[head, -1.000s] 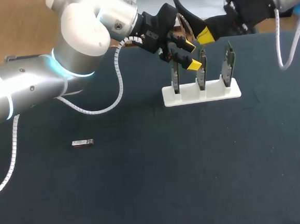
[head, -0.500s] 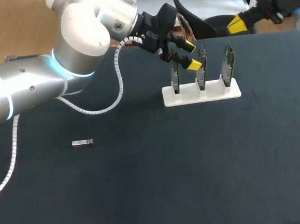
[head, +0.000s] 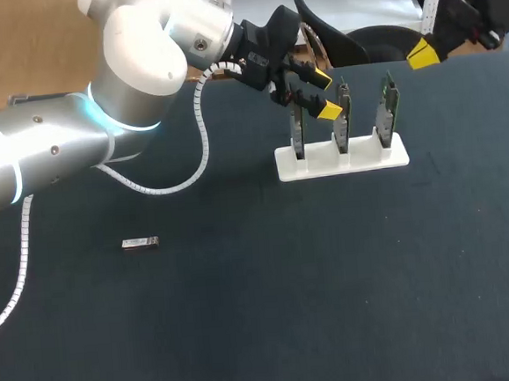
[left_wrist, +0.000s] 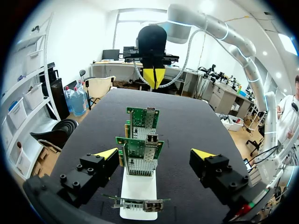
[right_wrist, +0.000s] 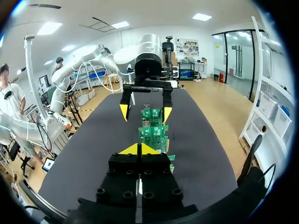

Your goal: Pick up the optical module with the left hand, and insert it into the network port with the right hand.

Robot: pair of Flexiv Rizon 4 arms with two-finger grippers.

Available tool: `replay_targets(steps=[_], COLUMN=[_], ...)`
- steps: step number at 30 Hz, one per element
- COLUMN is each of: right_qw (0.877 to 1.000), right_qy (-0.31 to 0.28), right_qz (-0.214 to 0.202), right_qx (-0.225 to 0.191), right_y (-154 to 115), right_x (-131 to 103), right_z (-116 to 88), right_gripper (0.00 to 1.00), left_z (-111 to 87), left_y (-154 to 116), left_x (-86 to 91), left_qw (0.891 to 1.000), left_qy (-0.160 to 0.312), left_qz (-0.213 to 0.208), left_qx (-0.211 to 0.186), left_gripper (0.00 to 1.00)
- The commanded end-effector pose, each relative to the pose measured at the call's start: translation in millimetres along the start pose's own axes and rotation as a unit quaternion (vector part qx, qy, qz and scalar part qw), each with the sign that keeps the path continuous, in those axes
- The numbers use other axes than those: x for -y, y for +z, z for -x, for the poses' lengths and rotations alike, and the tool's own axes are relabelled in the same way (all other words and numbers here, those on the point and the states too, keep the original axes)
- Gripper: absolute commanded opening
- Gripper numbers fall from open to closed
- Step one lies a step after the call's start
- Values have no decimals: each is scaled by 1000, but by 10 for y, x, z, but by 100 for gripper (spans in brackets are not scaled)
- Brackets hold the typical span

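Observation:
The optical module (head: 140, 243), a small metal bar, lies alone on the dark table at the left. A white stand (head: 358, 159) holds three upright green network cards (head: 342, 124) with ports on their edges. My left gripper (head: 324, 94) hovers open over the stand's left end with nothing in it. In the left wrist view its fingers (left_wrist: 155, 154) straddle the line of cards (left_wrist: 140, 149) without touching them. My right gripper (head: 420, 52) is shut and empty at the table's far right edge, away from the stand. In the right wrist view its tips (right_wrist: 139, 149) point along the cards (right_wrist: 153, 131) toward the left gripper (right_wrist: 145, 112).
The dark tabletop (head: 333, 290) spreads wide in front of the stand and around the module. A white coiled cable (head: 200, 151) hangs from my left arm over the table's back left.
My right gripper has drawn back to the right, away from the stand, toward the table's far right edge. The left arm and the module have not moved.

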State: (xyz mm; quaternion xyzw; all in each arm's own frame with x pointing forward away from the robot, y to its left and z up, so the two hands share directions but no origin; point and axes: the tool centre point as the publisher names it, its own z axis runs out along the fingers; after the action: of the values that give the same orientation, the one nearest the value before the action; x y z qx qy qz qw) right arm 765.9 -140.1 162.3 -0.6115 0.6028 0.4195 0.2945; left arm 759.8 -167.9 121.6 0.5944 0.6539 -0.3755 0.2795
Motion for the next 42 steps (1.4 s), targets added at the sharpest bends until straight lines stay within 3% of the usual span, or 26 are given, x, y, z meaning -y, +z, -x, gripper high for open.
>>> replay_targets(steps=[1, 9, 11, 21, 29, 35, 42], right_qw=[1000, 1000, 1000, 1000, 1000, 1000, 1000], right_qy=[1, -4, -4, -4, -4, -4, -4], right_qz=[-9, -19, -19, -19, -19, -19, -19], right_qx=[-3, -11, -11, -11, -11, -11, -11], right_y=[4, -7, -7, -7, -7, -7, -7], right_x=[-42, -17, -17, -17, -17, -17, -17], right_z=[-34, -54, -54, -54, -54, -54, -54], right_gripper=[0, 0, 100, 100, 100, 100, 100], left_z=[6, 6, 6, 6, 324, 583, 330], left_y=[3, 3, 3, 3, -272, -796, -1668], left_x=[3, 3, 3, 3, -14, 62, 330], left_qw=[1000, 1000, 1000, 1000, 999, 992, 972], left_qy=[-1, -1, -1, -1, 28, 97, 129], left_qz=[1, 1, 1, 1, 26, 71, 174], left_qx=[-2, -2, -2, -2, 35, 27, -88], left_gripper=[100, 100, 100, 100, 100, 100, 100])
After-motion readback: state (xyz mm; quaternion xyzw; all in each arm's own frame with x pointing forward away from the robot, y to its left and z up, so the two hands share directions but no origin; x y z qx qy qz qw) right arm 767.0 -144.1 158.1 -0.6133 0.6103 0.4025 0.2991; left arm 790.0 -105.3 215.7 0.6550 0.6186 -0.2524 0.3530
